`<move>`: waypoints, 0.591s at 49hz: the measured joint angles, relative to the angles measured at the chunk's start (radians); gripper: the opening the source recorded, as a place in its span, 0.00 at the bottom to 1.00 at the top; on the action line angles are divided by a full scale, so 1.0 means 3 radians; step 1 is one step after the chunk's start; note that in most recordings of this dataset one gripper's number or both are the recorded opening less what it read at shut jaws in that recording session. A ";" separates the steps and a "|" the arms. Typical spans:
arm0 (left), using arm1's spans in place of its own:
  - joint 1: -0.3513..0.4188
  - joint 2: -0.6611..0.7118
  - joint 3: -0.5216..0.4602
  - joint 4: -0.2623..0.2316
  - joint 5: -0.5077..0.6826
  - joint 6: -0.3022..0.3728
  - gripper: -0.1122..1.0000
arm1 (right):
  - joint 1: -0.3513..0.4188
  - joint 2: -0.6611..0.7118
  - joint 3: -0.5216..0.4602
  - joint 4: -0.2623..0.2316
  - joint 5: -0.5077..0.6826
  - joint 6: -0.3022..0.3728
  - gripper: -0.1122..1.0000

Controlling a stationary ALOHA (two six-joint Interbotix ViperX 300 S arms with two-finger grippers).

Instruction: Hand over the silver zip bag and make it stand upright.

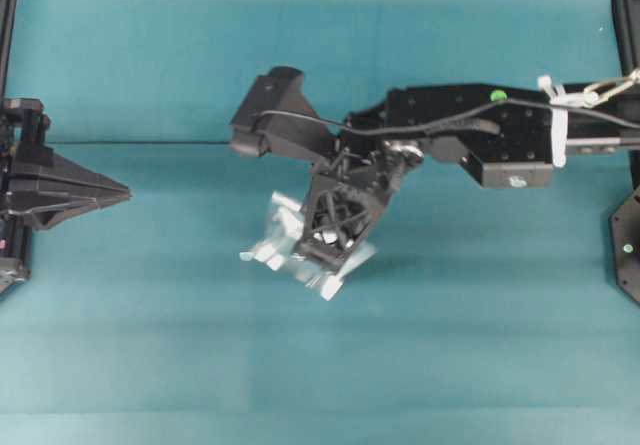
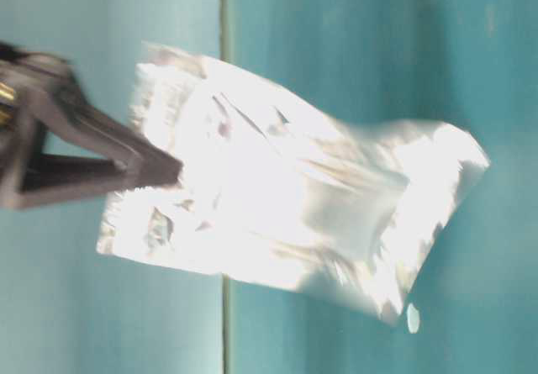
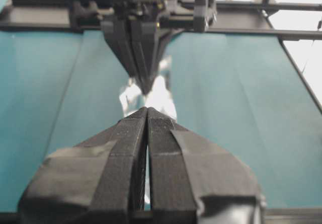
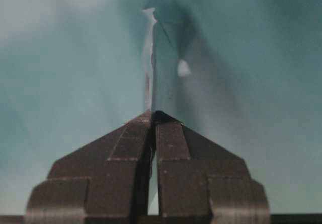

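Observation:
The silver zip bag (image 1: 275, 233) is a crinkly foil pouch held off the teal table near the middle. My right gripper (image 1: 322, 255) reaches in from the right and is shut on it. In the table-level view the bag (image 2: 294, 214) hangs tilted and fills the frame, with the fingers (image 2: 143, 168) clamped on its left edge. In the right wrist view the bag (image 4: 162, 78) shows edge-on, rising from the shut gripper (image 4: 153, 114). My left gripper (image 1: 118, 195) is shut and empty at the far left, well apart from the bag. Its wrist view shows the gripper (image 3: 147, 110) facing the bag (image 3: 163, 97).
A tiny white scrap (image 2: 412, 318) lies on the table below the bag; it also shows in the right wrist view (image 4: 183, 68). Black frame posts (image 1: 8, 25) stand at the table's left and right edges. The teal table (image 1: 200, 345) extends around the bag.

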 measured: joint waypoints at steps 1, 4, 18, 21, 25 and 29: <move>0.0000 0.0000 0.0005 0.0000 0.0000 -0.0015 0.10 | 0.0000 0.0015 -0.0036 -0.0026 0.0072 -0.0046 0.11; 0.0000 0.0000 0.0010 0.0000 0.0000 -0.0031 0.10 | 0.0000 0.0061 -0.0138 -0.0092 0.0256 -0.0179 0.11; 0.0000 0.0000 0.0026 0.0000 0.0000 -0.0128 0.10 | 0.0087 0.0189 -0.0409 -0.0445 0.0573 -0.0752 0.11; 0.0000 0.0000 0.0031 0.0000 0.0000 -0.0128 0.10 | 0.0102 0.0199 -0.0419 -0.0476 0.0573 -0.0844 0.11; 0.0000 0.0000 0.0031 0.0000 0.0000 -0.0128 0.10 | 0.0118 0.0210 -0.0424 -0.0486 0.0573 -0.0920 0.11; 0.0000 0.0000 0.0026 0.0000 0.0000 -0.0128 0.10 | 0.0133 0.0235 -0.0424 -0.0496 0.0578 -0.0972 0.11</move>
